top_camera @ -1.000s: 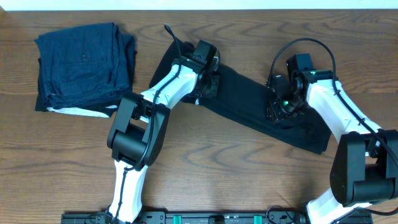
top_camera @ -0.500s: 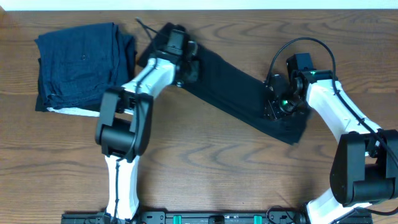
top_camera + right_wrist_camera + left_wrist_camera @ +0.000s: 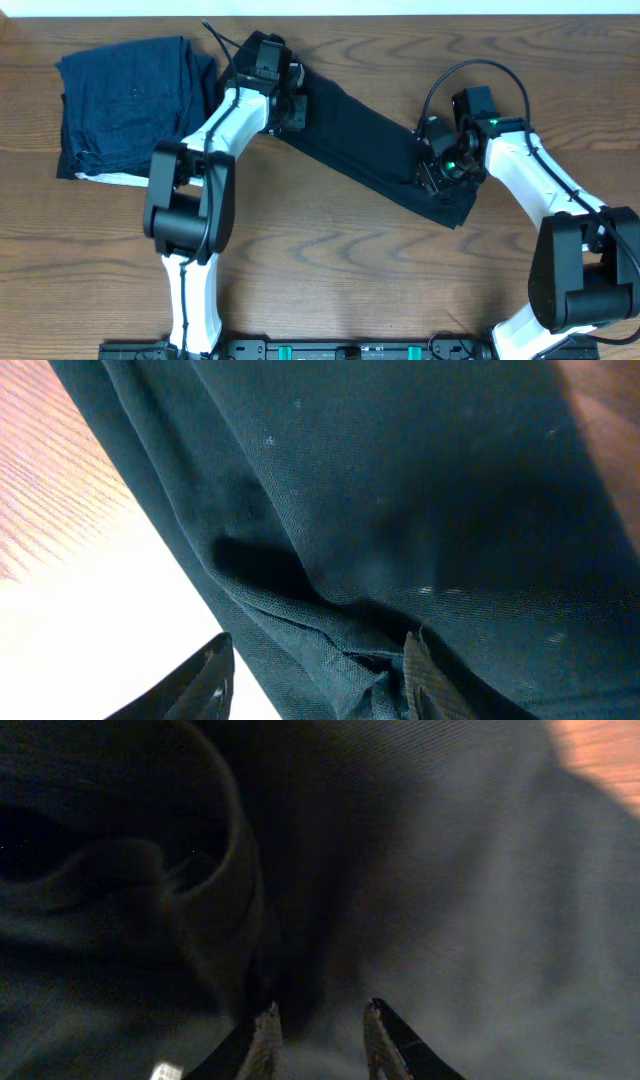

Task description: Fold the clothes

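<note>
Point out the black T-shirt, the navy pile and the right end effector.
black T-shirt (image 3: 365, 140), overhead view, mid band.
navy pile (image 3: 135, 100), overhead view, top layer centre.
right end effector (image 3: 318, 645), right wrist view, between fingertips.

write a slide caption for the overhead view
Plain black thin-fabric T-shirt lying diagonally on wooden table, left pincer and right pincer at its ends, folded navy-blue garments nearby

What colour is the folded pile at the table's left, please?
The pile is dark navy blue, clearest overhead.
</note>
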{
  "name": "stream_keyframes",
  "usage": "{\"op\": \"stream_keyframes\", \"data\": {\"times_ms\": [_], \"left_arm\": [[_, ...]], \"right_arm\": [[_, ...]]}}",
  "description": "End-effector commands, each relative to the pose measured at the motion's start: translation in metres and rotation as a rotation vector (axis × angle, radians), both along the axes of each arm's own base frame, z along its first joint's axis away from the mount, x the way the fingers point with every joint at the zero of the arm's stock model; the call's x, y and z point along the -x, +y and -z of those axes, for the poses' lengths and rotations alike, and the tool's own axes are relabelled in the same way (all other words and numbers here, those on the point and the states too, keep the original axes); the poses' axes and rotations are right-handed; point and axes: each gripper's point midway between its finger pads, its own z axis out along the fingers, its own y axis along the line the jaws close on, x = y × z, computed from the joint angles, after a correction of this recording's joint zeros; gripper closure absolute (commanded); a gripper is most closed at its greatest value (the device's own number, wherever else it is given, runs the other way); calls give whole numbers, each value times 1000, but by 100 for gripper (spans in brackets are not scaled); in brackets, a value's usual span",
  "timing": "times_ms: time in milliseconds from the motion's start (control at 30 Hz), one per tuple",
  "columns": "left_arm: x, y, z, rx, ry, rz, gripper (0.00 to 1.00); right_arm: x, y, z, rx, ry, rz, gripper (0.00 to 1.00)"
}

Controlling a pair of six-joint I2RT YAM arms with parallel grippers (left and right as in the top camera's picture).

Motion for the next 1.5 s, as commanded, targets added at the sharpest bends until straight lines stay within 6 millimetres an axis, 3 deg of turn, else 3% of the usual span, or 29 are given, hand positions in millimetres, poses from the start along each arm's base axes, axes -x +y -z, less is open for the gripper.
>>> {"op": "stream_keyframes", "data": {"times_ms": [0, 133, 367, 467, 533, 700, 900, 1000, 1167, 1267, 1333, 1467], "left_arm": [[-1, -4, -56, 4, -102, 20, 68], [10, -6, -68, 1, -92, 29, 67], [26, -1, -60, -20, -18, 30, 66], [28, 0, -59, -23, -9, 30, 66], [29, 0, -58, -24, -5, 30, 66], [30, 0, -58, -25, -3, 30, 66], [30, 0, -58, -25, -3, 30, 66], [30, 0, -58, -25, -3, 30, 66], [30, 0, -58, -25, -3, 30, 66], [30, 0, -58, -25, -2, 30, 66], [32, 1, -57, -27, 5, 30, 66], [33, 1, -57, -30, 13, 30, 66]], "right_arm": [[2, 3, 3, -10, -26, -49, 46], [3, 3, 9, -11, -35, -48, 44], [10, 2, 16, -10, -20, -48, 45], [11, 2, 17, -11, -15, -47, 51], [15, 6, 16, -31, 4, -42, 60], [41, 22, 10, -142, 130, -18, 62], [67, 21, 9, -147, 252, 8, 64], [63, 22, 0, -156, 246, 8, 64], [37, 33, -47, -230, 188, 6, 60], [22, 18, -58, -152, 157, 91, 60], [14, -2, -53, -45, 149, 206, 58], [9, -28, -44, 47, 155, 364, 43]]}}
